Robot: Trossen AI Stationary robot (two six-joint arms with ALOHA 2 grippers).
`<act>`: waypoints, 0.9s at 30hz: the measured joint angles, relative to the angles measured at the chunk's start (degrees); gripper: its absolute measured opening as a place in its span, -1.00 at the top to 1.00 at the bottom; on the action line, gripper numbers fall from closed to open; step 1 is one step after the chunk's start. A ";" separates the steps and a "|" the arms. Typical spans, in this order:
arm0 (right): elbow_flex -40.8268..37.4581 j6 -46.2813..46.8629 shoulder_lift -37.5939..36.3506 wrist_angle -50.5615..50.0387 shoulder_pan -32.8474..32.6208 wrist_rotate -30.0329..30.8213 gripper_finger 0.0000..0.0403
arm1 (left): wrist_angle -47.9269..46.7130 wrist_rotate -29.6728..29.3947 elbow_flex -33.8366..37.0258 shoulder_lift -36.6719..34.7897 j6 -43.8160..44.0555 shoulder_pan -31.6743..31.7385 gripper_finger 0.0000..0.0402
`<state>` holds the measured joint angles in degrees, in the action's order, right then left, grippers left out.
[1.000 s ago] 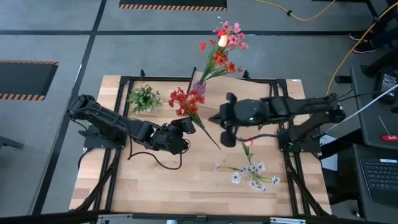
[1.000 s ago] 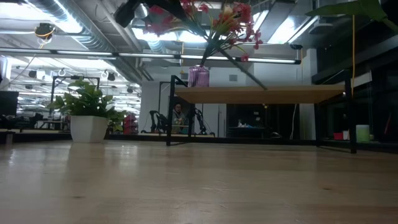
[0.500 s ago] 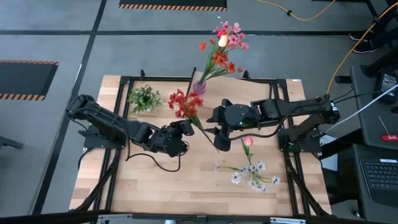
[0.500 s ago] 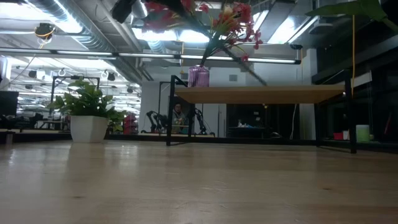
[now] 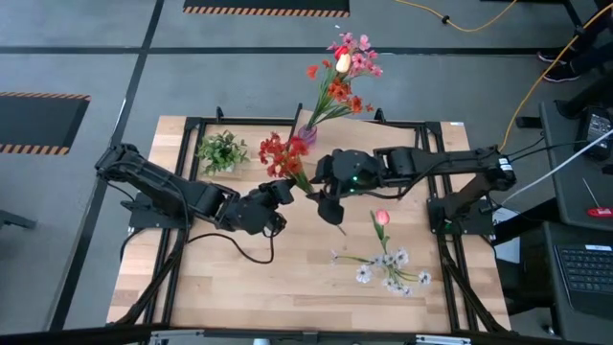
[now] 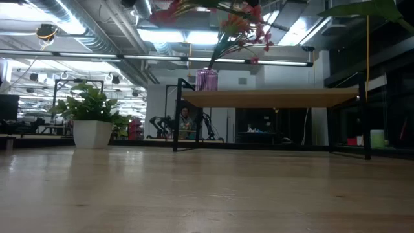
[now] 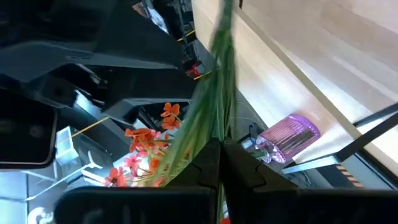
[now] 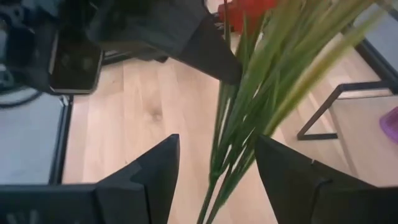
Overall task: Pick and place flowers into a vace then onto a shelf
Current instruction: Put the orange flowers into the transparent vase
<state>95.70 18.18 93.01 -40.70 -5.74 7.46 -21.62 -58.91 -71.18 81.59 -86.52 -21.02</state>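
Both hands meet mid-table: left hand [image 5: 284,188] pinches red flowers [image 5: 280,156].

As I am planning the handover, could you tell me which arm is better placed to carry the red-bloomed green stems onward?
Probably left: its tool is shut on the red-bloomed green stems, while the right tool is open around them.

Pale matt wooden tabletop [image 5: 239,287], ribbed glossy purple vase [image 7: 289,137].

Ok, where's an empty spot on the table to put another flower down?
The table's near-left part, below the left gripper, is bare wood. The middle is crowded: both grippers meet at the red flower bunch, the right gripper open around its stems. White flowers fill the near-right.
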 joint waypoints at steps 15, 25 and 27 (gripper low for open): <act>0.00 -2.10 1.07 2.81 1.03 -3.77 -0.04 | 1.33 0.14 0.00 -1.23 -2.30 0.46 0.99; 0.00 -3.94 1.07 2.45 1.03 -3.89 -0.04 | 8.01 -0.05 0.02 -1.39 -7.13 0.38 0.99; 0.00 -5.01 1.07 2.27 1.03 -2.50 -0.04 | 8.30 -0.07 0.02 -1.41 -7.12 0.34 0.99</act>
<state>95.70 13.17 94.08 -38.43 -4.71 4.96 -13.32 -58.98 -71.16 80.18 -93.65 -20.69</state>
